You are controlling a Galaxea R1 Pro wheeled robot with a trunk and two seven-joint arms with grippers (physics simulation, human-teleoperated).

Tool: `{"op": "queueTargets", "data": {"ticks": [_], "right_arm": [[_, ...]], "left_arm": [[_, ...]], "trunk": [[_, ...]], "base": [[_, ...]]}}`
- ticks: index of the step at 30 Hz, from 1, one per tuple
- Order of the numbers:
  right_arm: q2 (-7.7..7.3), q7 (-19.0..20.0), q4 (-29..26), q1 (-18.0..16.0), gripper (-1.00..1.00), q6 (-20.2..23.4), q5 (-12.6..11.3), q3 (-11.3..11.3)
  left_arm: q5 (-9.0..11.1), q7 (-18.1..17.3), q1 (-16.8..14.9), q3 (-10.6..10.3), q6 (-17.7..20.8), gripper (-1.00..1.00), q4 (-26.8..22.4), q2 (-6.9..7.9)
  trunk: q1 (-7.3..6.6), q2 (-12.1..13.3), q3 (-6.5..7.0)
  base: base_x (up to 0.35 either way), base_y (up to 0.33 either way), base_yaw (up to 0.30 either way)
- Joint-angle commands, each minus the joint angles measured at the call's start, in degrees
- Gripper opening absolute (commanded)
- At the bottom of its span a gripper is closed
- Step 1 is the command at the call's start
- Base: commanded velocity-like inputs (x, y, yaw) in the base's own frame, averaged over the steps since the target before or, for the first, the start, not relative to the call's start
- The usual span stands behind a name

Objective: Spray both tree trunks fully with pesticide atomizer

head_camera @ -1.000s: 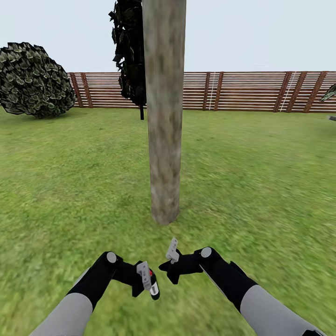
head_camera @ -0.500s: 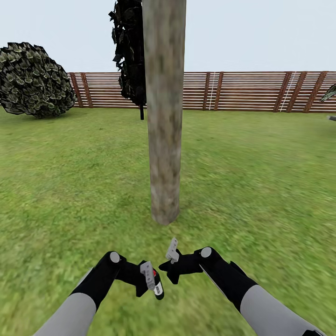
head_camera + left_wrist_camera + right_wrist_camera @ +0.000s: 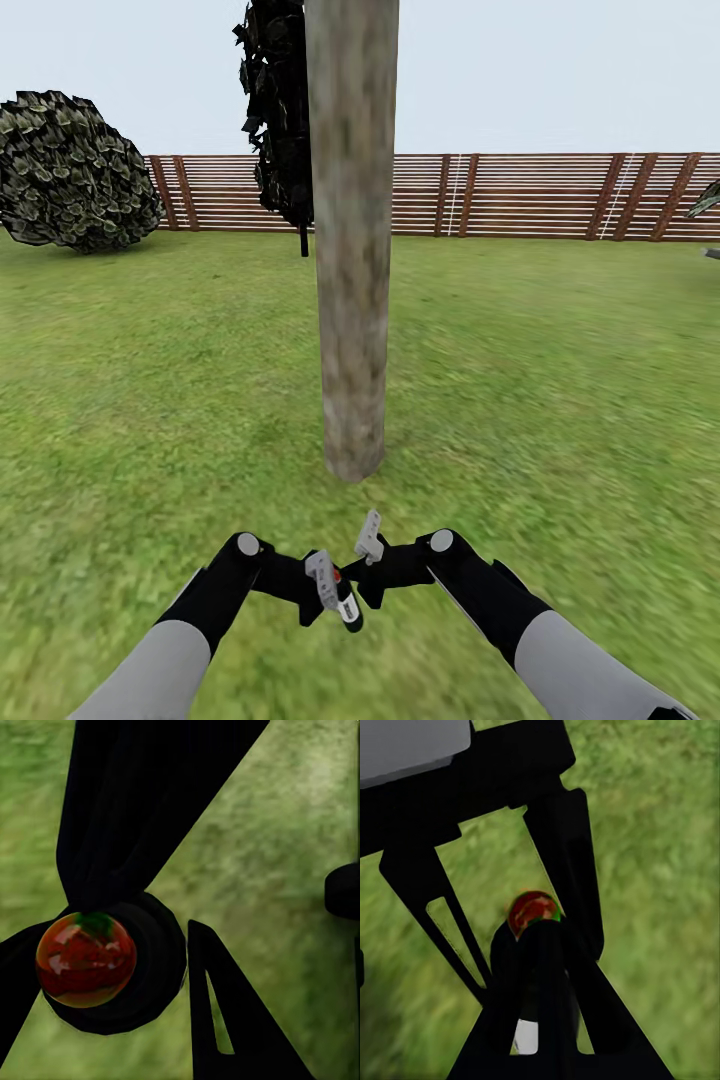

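From the head, both arms are bending inward low over the grass (image 3: 560, 400): the left gripper (image 3: 325, 585) is clamping the atomizer (image 3: 345, 603) with its dark body pointing down, the right gripper (image 3: 366, 545) is sitting just beside it with its spread hard to judge, and the trunk (image 3: 352, 250) is standing ahead of both. At the left wrist, the fingers (image 3: 225, 1020) are flanking the atomizer's (image 3: 105, 960) red cap. At the right wrist, the left gripper's black fingers (image 3: 574, 870) are closing around the atomizer (image 3: 534, 945) above grass.

Grey forearms, seemingly black wrists
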Motion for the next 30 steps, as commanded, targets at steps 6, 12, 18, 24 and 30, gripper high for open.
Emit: {"op": "queueTargets", "data": {"ticks": [6,12,18,24,30], "right_arm": [[-0.01,0.0,0.0,0.0,-1.0,0.0,0.0,0.0],[0.0,0.0,0.0,0.0,-1.0,0.0,0.0,0.0],[0.02,-0.1,-0.1,0.0,-1.0,0.0,-0.1,2.6],[0.01,-0.1,-0.1,0.0,-1.0,0.0,-0.1,3.3],[0.03,-0.1,-0.1,0.0,-1.0,0.0,-0.1,3.3]], "left_arm": [[0.4,-0.2,0.0,0.0,-0.1,-1.0,0.0,0.0],[0.2,-0.2,0.0,0.0,0.0,-1.0,0.3,0.07],[-0.4,0.0,0.0,-0.2,0.3,-1.0,0.4,1.09],[-5.2,0.0,-0.2,0.0,0.6,-1.0,0.3,5.42],[-7.5,0.1,-0.2,0.0,2.9,-1.0,0.3,13.56]], "trunk": [[0.0,0.0,0.0],[0.0,0.0,0.0],[0.0,0.0,0.0],[0.0,0.0,0.0],[0.0,0.0,0.0]], "base": [[0.0,0.0,0.0],[0.0,0.0,0.0],[0.0,0.0,0.0],[0.0,0.0,0.0],[0.0,0.0,0.0]]}}
